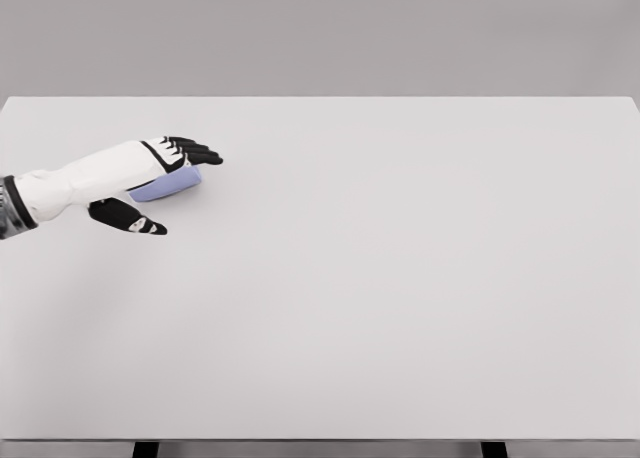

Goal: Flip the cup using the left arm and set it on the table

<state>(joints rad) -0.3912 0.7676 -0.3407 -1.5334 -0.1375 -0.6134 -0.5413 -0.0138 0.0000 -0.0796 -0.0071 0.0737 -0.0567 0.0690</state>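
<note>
**Left hand over the lying cup, grasp unconfirmed**

Reaching in from the left edge: left hand, palm down over the far-left part of the bench. Beneath it, a pale lilac cup, apparently lying on its side, only a strip of its wall visible under the palm. Black fingers stretched forward past the cup's far end, thumb splayed out on the near side, apart from the cup. Spread rather than curled, so no closed hold yet by the look of it; actual contact between palm and cup impossible to tell from this view. Right arm not in view.

Risks from here, judged only: a round cup on its side liable to roll away if pressed from above before the thumb comes in. A grip taken too near one end likely to let the cup pivot or slip during the flip. A loose closure could drop it mid-turn, and an early release could leave it tipping over instead of standing.

Cup's opening hidden by the hand; contents, if any, not visible. Nothing spilled on the bench around it.
</note>
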